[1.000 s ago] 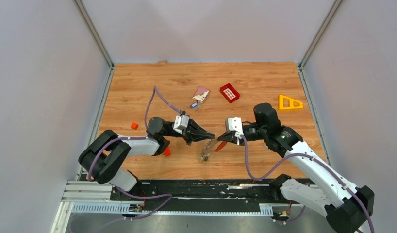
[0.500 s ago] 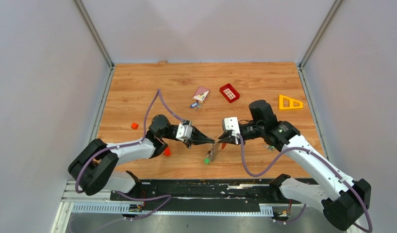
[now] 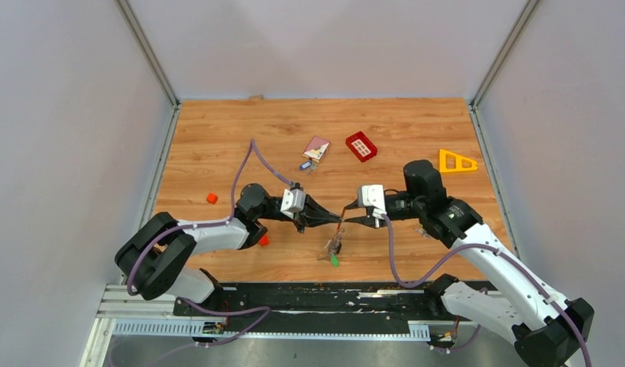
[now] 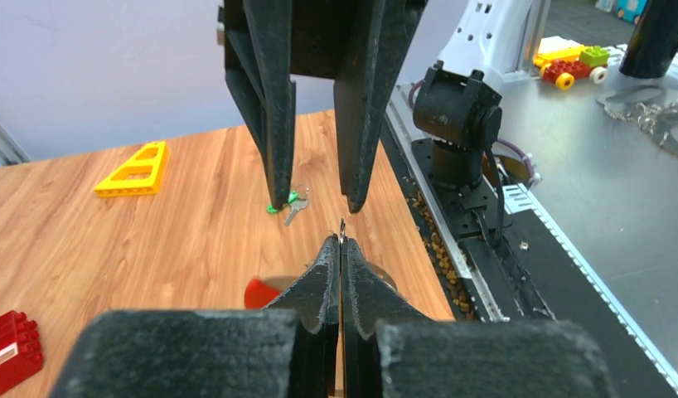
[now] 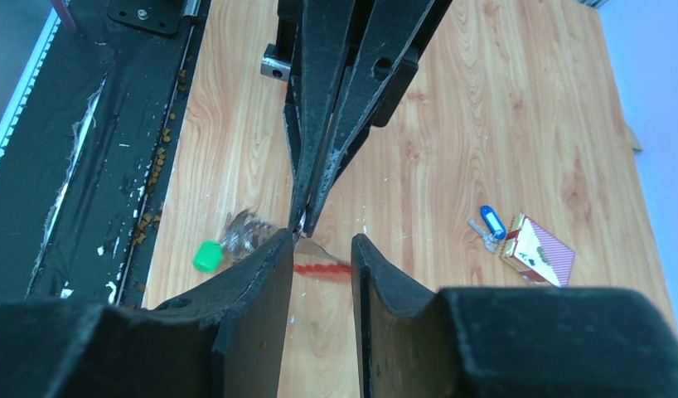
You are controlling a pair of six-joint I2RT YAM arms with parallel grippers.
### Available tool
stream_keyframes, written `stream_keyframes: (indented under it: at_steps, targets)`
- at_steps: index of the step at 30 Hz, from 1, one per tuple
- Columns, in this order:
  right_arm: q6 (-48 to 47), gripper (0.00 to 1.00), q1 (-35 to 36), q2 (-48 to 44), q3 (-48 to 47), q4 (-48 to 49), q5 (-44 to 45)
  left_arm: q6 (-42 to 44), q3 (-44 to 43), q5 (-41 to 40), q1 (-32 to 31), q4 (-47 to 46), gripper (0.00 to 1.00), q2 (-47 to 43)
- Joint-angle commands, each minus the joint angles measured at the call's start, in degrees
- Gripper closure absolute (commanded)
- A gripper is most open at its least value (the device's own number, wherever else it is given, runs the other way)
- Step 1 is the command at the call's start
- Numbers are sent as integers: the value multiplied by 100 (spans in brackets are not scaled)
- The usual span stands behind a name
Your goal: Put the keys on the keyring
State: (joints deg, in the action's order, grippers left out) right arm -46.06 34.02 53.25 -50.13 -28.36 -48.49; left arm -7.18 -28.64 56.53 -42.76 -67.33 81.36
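My left gripper (image 3: 338, 222) is shut on the thin metal ring of the keyring (image 4: 341, 225). From the ring hang the dark fob with its red piece (image 5: 323, 269) and a green-headed key (image 3: 335, 260), blurred in the right wrist view. Facing it tip to tip, my right gripper (image 3: 353, 221) is open, and nothing sits between its fingers (image 5: 265, 274). A blue-headed key (image 5: 489, 224) lies on the table by a card box. Another green-headed key (image 4: 288, 204) lies on the wood beyond the right gripper.
A red gridded tray (image 3: 361, 146) and a yellow triangle (image 3: 456, 161) sit at the back right. The card box (image 3: 316, 147) lies mid-table. Two small orange blocks (image 3: 212, 198) rest near the left arm. The table's front edge and black rail run just below the grippers.
My right gripper has opened and let go of the keyring. The fob and green key now dangle lower under the left gripper, which stays shut.
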Motion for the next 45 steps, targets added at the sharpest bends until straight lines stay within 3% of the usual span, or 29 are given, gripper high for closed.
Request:
stream_keyframes:
  at_steps: [1,7,24,32,38,42,45]
  targets:
    - [220,69,-18,-83,139,372,-30,-486,41,-292,-19,-863,100,20]
    - [233,70,-18,-49,181,381,-18,-618,78,-474,-15,-972,100,39]
    - [418,89,-18,159,271,650,-69,-734,86,-534,-20,-1087,100,140]
    - [487,100,-18,101,248,735,-16,-534,88,-494,-18,-931,100,185]
    - [334,100,-11,109,112,505,310,-169,58,-438,-13,-552,100,93]
    - [110,100,7,173,-77,42,753,636,-150,-491,-13,569,79,-223]
    - [-57,100,171,225,-229,-283,1313,1808,-512,-624,-13,2313,62,-504]
